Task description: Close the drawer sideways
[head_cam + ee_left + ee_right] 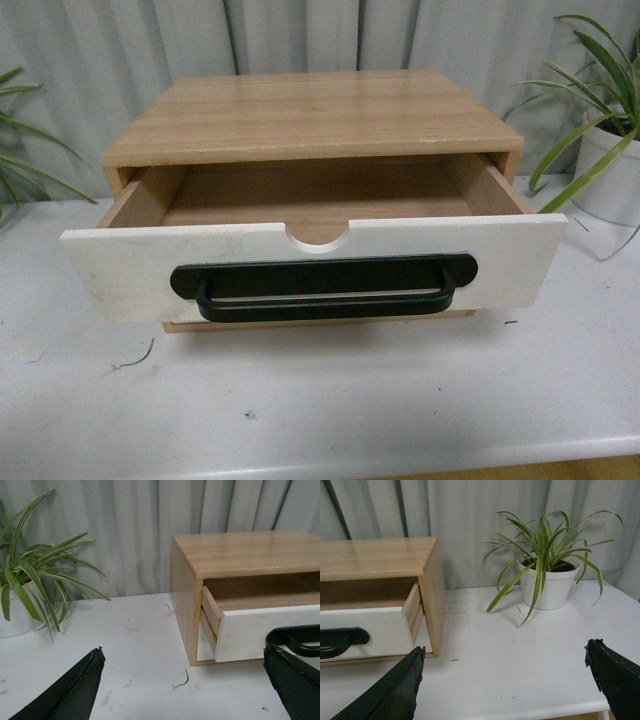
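The drawer (110, 270) has a white front panel, a long black bar handle (322, 288) and a half-round notch in its top edge. It stands pulled out of a wooden cabinet (310, 115) on the white table, and its inside is empty. No gripper shows in the front view. My left gripper (185, 677) is open and empty, low over the table off the cabinet's left front corner, facing the drawer (260, 632). My right gripper (505, 680) is open and empty off the cabinet's right front corner; the drawer (370, 630) lies to its side.
A potted spider plant in a white pot (547, 582) stands right of the cabinet, and another plant (25, 585) stands to its left. A grey curtain hangs behind. The white table's front edge (400, 462) runs close below the drawer front.
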### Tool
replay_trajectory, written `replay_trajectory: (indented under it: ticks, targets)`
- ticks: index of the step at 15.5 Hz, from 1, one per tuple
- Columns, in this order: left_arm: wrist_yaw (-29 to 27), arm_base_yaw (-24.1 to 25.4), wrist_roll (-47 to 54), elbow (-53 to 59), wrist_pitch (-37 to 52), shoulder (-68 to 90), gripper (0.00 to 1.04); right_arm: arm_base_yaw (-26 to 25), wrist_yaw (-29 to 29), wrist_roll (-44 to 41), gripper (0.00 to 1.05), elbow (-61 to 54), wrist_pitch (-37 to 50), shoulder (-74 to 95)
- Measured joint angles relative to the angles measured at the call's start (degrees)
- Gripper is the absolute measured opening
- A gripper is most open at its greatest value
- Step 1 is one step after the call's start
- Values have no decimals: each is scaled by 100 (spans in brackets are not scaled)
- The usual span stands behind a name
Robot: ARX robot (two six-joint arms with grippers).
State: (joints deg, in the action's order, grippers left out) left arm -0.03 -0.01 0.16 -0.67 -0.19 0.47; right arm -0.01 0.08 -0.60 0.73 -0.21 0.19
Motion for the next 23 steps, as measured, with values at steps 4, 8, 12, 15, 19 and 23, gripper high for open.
replay_trajectory:
  ticks: [4,8,12,15,19,23]
  targets:
    - [1019,-398,-94,-7,723,538,98,719,918,564,98,450,105,1478]
    - [2000,-1228,1154,-83,37,1416,98,951,-393,140,98,1241,-240,3071]
    - [2500,-1412,2315,-455,90,2269,98,1283,-1086,-426,98,1663,-544,3901]
    - [2636,-1735,3628,-981,22,3536,98,1580,-1499,-1368,98,2308,-516,5082]
    - [2594,-1803,5056,-1862,138,5377,98,1687,-1672,-2415,98,2955,-455,6502]
    - [2210,-1342,6000,-2621,586,7042,98,2028,-1805,-2999,98,4354,-151,8400]
